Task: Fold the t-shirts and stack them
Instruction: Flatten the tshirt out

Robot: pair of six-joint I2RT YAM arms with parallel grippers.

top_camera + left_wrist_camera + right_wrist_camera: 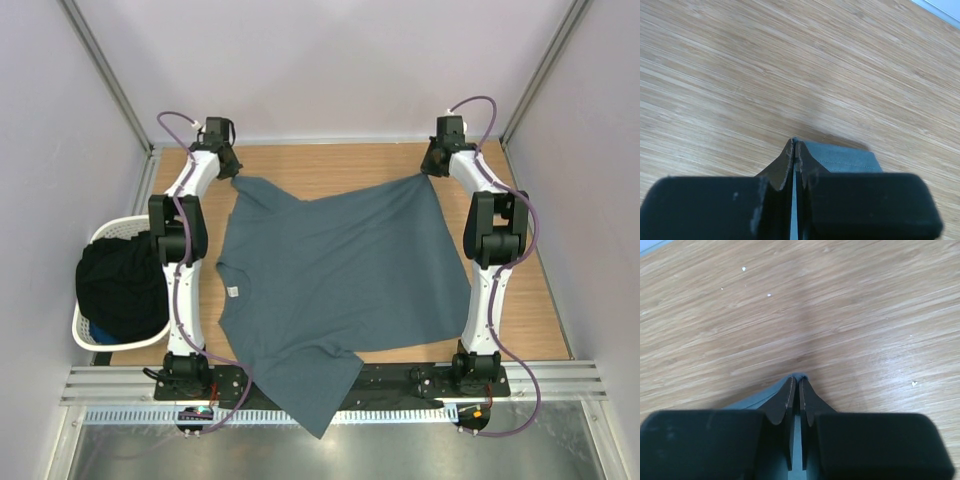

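Pinching cloth on both sides: left fingers (782, 167) are clenched on a thin edge of the t-shirt (340, 270), with a bit of stitched hem poking out to the right of the tips. Right fingers (782, 402) are clamped the same way on a corner of the same shirt. Both grips sit right at the tips, so it's a shallow bite.

From above, the left grip is on the far sleeve and the right on the far hem corner, both low over the worktop (330, 160) near its far edge. The shirt lies sideways, with the collar and neck label (234, 292) to the left. Its far edge sags a little between the grips. The near sleeve hangs off the near edge over the base rail.

My read is that this is the first fold, far side brought toward the near side. To do it well:
- move both arms together at the same height so the edge stays taut
- lift only enough to clear the cloth
- lay the edge down parallel to the near side, then let go together
- sort out the dangling sleeve before creasing

The basket (88, 335) on the left holds dark clothes (120, 285).
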